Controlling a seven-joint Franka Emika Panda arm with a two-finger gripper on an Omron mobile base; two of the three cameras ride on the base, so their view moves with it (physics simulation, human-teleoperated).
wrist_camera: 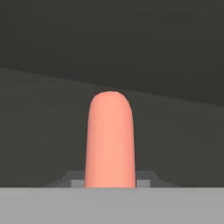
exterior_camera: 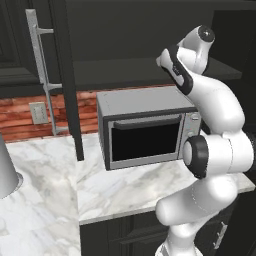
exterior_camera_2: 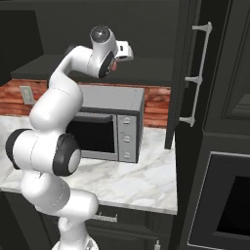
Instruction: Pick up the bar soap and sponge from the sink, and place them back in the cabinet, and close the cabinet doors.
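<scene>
Bar soap [wrist_camera: 110,140] sat clenched between my gripper [wrist_camera: 110,183] jaws, inside the open cabinet [exterior_camera: 150,30] above its shelf [wrist_camera: 52,131]; microwave [exterior_camera: 145,127] stood below, cabinet doors [exterior_camera: 70,85] swung wide

Grey microwave [exterior_camera: 145,127] on marble counter [exterior_camera: 120,192], brick backsplash [exterior_camera: 20,117], wall outlet [exterior_camera: 38,112]

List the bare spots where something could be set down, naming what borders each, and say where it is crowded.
Bare marble lies in front of the microwave, out to the counter edge. The dark shelf around the held soap is bare as far as the hand view reaches. Crowded: between the microwave and the open door.
</scene>
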